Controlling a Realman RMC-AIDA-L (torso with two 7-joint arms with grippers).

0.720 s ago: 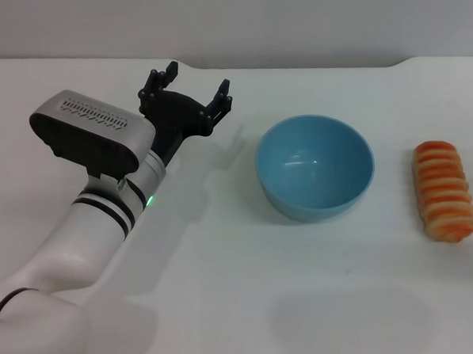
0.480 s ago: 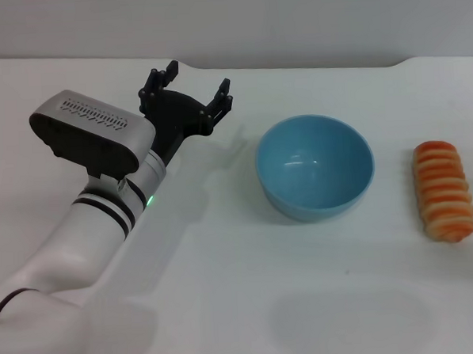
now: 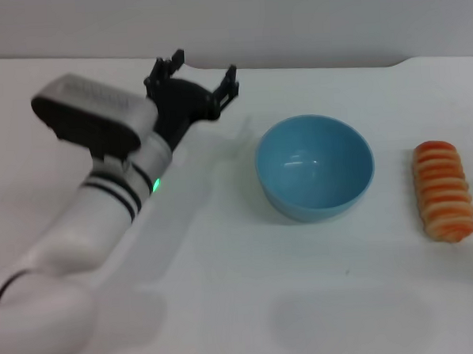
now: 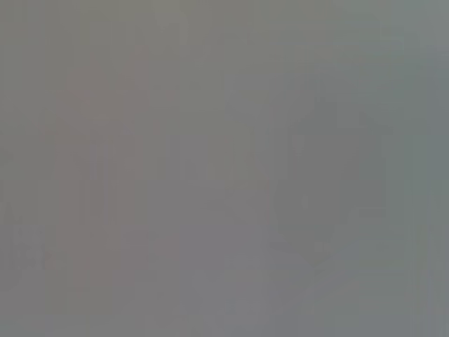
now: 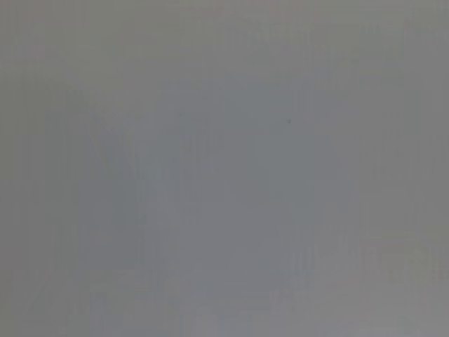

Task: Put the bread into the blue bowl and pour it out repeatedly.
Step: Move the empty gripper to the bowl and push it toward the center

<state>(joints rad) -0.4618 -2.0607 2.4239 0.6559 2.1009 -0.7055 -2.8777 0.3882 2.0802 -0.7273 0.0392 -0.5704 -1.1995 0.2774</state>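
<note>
Bread lies beside blue bowl

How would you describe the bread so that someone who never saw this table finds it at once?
Start from the white table and find the blue bowl near its middle. The bread lies alone on the bowl's right, apart from it and far from the left gripper. It is the only orange, ridged, elongated thing there.

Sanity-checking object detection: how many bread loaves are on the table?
1. The ridged orange-tan toy bread loaf lies on the white table at the robot's right, beside and apart from the empty round light-blue plastic bowl. Wrist views show nothing.
</note>
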